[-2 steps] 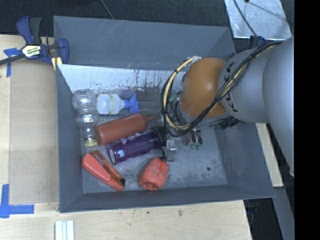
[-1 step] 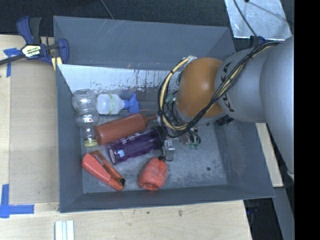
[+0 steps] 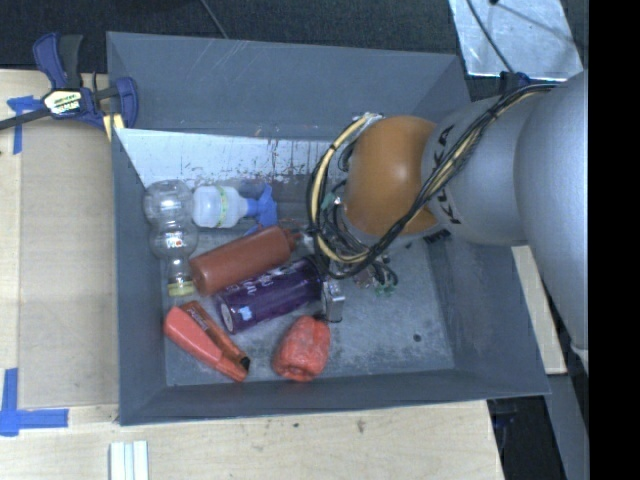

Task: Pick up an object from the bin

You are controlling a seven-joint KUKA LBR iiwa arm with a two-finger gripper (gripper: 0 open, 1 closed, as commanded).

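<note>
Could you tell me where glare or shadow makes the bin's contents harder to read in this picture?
Camera view: the bin's back wall is washed pale by glare; the clear bottle glints at the left; the arm's orange cover hides the floor beneath it.

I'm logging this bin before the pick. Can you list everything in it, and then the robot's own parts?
bin: 1, grey metal, holds everything below
clear bottle: 1 as far as I can tell, colourless, along the left wall
white bottle: 1, whitish with a blue end, back left, beside the clear bottle
brown cylinder: 1, reddish brown, middle left, lying slantwise
purple can: 1, dark purple with pale print, just in front of the brown cylinder
orange tool: 1, orange-red, front left corner
red lump: 1, red, crumpled, front middle
gripper: 1, grey, at the purple can's right end
orange cover: 1, with cables round it, on the wrist
arm: 1, silver-grey, reaching in from the right
</note>
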